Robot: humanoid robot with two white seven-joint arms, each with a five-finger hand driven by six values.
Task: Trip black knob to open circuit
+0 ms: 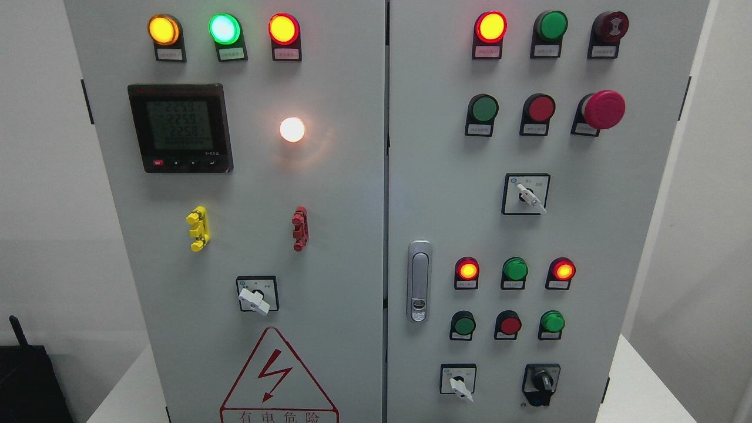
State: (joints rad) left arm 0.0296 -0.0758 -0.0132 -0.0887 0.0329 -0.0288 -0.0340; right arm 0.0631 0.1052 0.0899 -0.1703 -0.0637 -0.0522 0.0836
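Observation:
The black knob (541,383) sits at the lower right of the right cabinet door (634,235), on a black square plate, its pointer turned down and slightly left. No robot hand or arm shows in the head view. To the knob's left is a white-handled rotary switch (459,383). Above it are a row of green, red and green push buttons (510,324) and a row of lit red, green and lit red lamps (515,269).
A red mushroom stop button (601,109) juts out at the upper right. A silver door latch (419,289) is on the right door's left edge. The left door holds a meter (180,127), yellow (198,228) and red (300,228) terminals, and a white switch (255,299).

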